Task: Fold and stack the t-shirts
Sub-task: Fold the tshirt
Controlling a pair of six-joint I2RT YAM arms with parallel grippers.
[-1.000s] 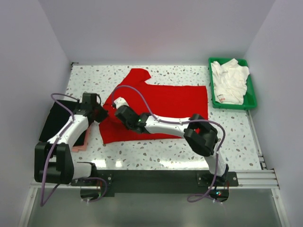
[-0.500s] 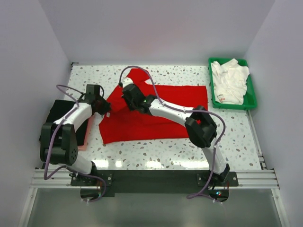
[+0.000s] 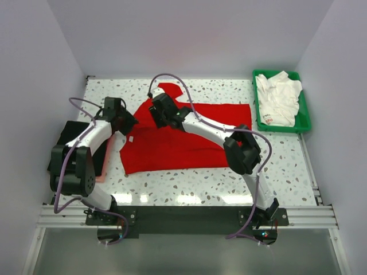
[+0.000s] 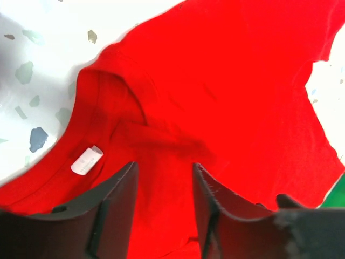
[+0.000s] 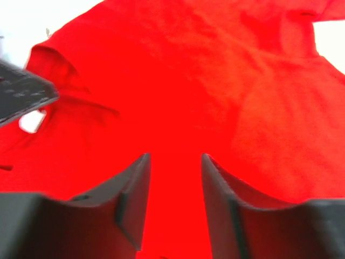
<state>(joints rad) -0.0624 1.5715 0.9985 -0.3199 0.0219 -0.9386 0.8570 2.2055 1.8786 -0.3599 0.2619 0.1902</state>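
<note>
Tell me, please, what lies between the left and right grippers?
Only cloth of the red t-shirt, around its neckline, lies between the left gripper and the right gripper; the top view shows it.

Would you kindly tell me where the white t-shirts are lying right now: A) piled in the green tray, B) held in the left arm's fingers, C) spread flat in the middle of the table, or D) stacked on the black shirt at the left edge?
A: the crumpled white t-shirts sit inside the green tray at the far right, while only the red t-shirt lies spread in the middle.
</note>
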